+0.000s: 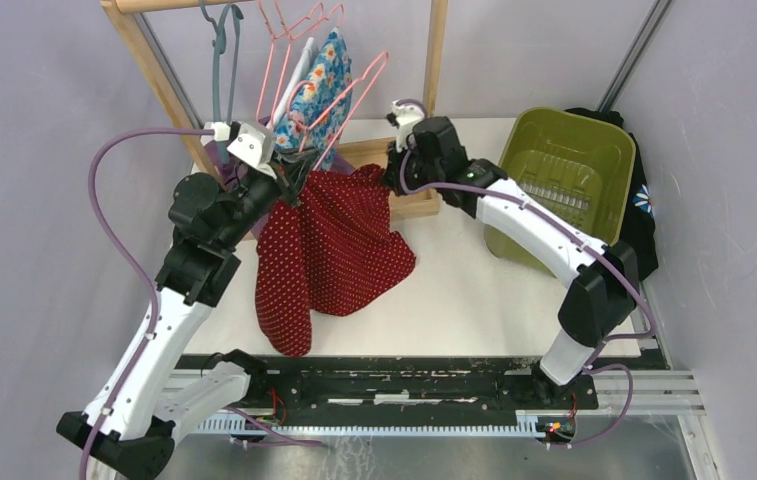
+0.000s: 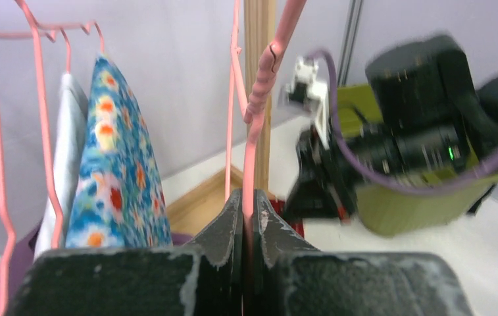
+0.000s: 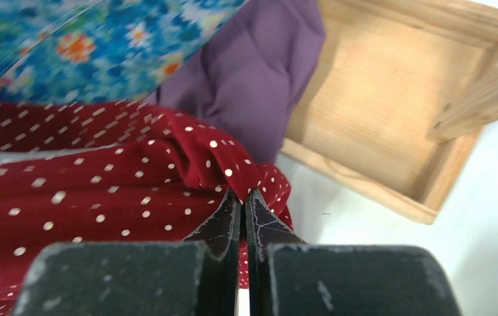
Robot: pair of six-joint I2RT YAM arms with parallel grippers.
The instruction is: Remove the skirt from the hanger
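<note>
A red skirt with white dots (image 1: 332,243) hangs in the middle of the top view, its hem pooling on the white table. Its pink hanger (image 1: 352,95) slants up above it toward the rack. My left gripper (image 1: 289,172) is shut on the hanger's pink wire (image 2: 252,164) at the skirt's upper left. My right gripper (image 1: 392,178) is shut on the skirt's upper right corner, a pinched fold of dotted red cloth (image 3: 236,172). The right arm (image 2: 423,131) shows blurred in the left wrist view.
A wooden rack (image 1: 159,70) holds more pink hangers, a grey hanger (image 1: 222,60) and a blue flowered garment (image 1: 319,85). Purple cloth (image 3: 259,85) lies on the rack's wooden base (image 3: 377,112). A green bin (image 1: 559,185) stands at the right with dark clothing behind it.
</note>
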